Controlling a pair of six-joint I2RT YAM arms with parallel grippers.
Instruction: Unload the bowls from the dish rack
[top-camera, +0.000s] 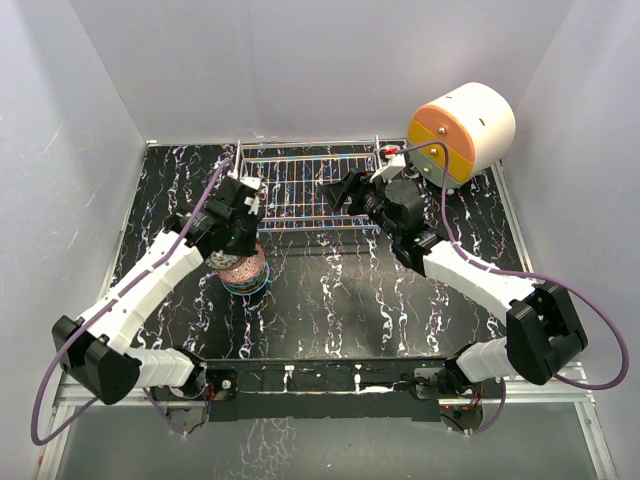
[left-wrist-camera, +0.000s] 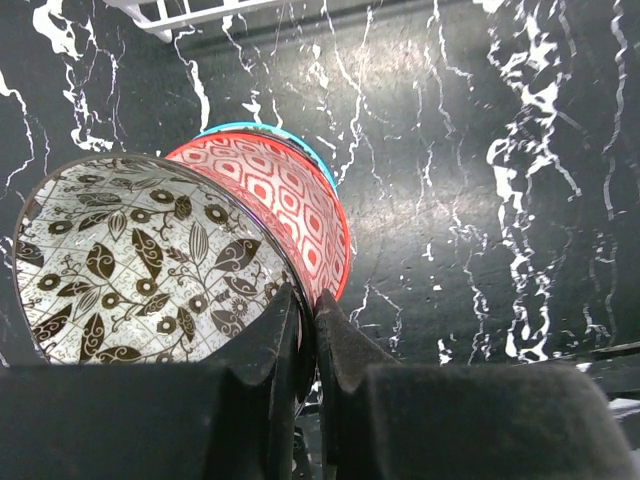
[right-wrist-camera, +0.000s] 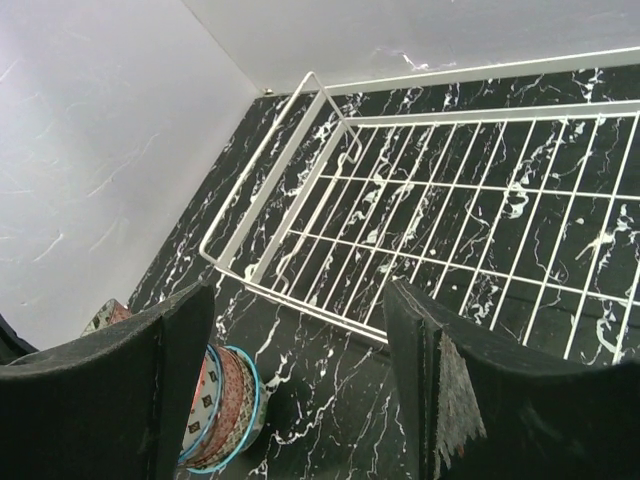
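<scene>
The wire dish rack (top-camera: 300, 185) lies at the back middle of the table and shows no bowls in it. In front of its left end stands a stack of bowls (top-camera: 245, 272). My left gripper (top-camera: 238, 232) is right above that stack. In the left wrist view it (left-wrist-camera: 308, 300) is shut on the rim of a white bowl with a brown leaf pattern (left-wrist-camera: 140, 265). That bowl sits tilted over a red patterned bowl (left-wrist-camera: 290, 210) and a blue-rimmed one (left-wrist-camera: 270, 130). My right gripper (top-camera: 338, 193) is open and empty over the rack's front right part. Its wrist view (right-wrist-camera: 300, 320) shows the rack (right-wrist-camera: 330, 245) and the stack (right-wrist-camera: 225, 410).
A white, orange and yellow cylindrical drawer unit (top-camera: 460, 130) lies at the back right, next to the rack's right end. White walls close the table in at the back and on both sides. The black marbled table top (top-camera: 330, 300) spreads in front of the rack.
</scene>
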